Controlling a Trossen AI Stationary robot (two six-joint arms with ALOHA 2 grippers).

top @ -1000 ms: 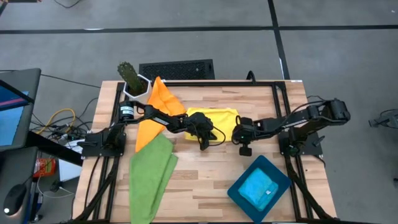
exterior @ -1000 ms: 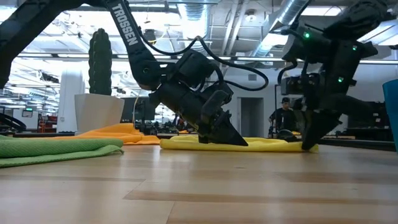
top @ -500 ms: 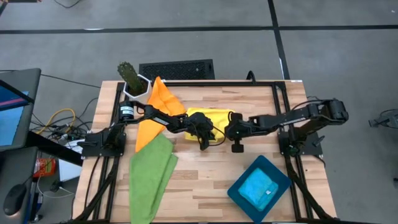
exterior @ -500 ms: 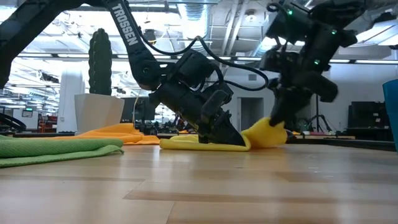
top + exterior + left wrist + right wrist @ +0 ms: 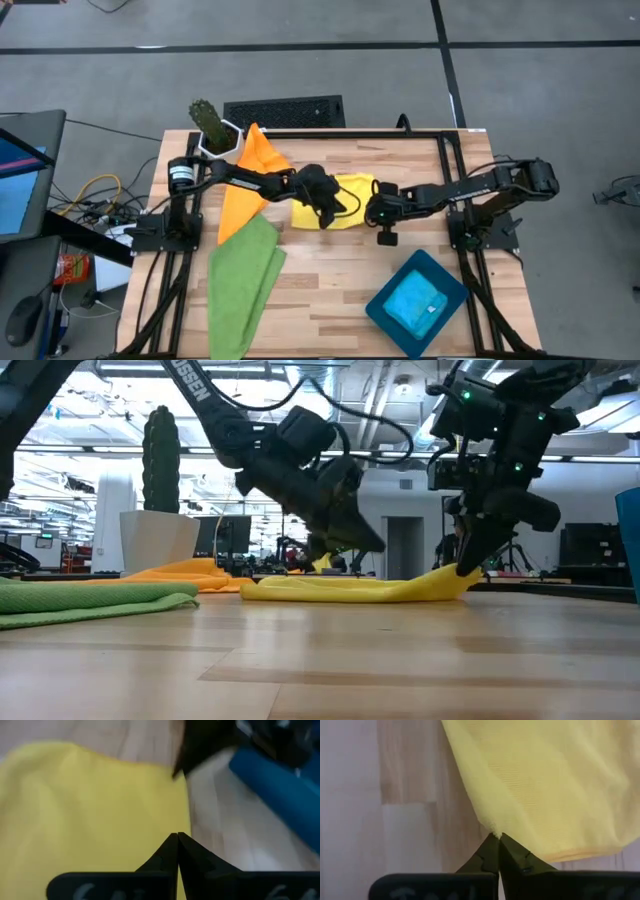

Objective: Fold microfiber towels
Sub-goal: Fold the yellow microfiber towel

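Yellow towel (image 5: 352, 190) sits mid-table at frame center, the right gripper (image 5: 496, 839) pinching its right edge and lifting it a bit, while the left gripper (image 5: 177, 838) hovers clenched and empty above its left half.

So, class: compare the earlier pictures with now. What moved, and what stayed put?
The left gripper lifted off the yellow towel, shut and empty. The right gripper, pinching the towel's right edge, moved left and has lifted it a bit. The green towel, orange towel and tray stayed put.
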